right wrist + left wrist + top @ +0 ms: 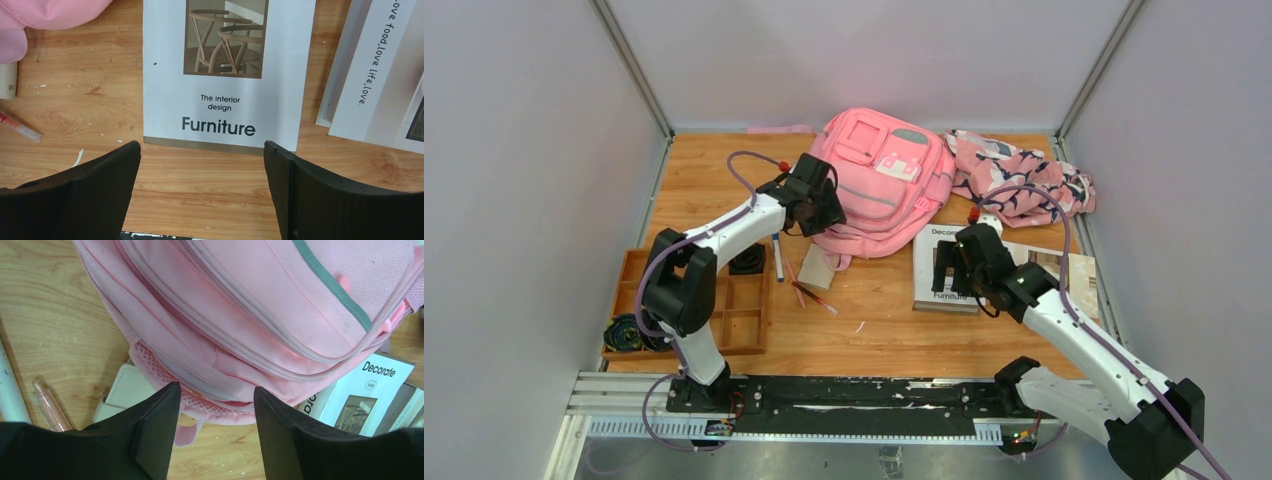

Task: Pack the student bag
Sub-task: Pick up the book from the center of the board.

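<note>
student bag [879,185] lies flat, front up, mid far edge of the bench. zips look shut, can't see inside. left end effector [214,395] released, jaws apart either side of the bag's near mesh edge, probably lining up to pinch it open. white case [125,390] pokes out from under that edge. right end effector [201,146] released, jaws wide over the furniture book [220,90] toward the right edge, likely the item to pack. wooden tray [724,345] at the near left corner holds three dark rolls. pens [809,293] lie loose between tray and bag.
</note>
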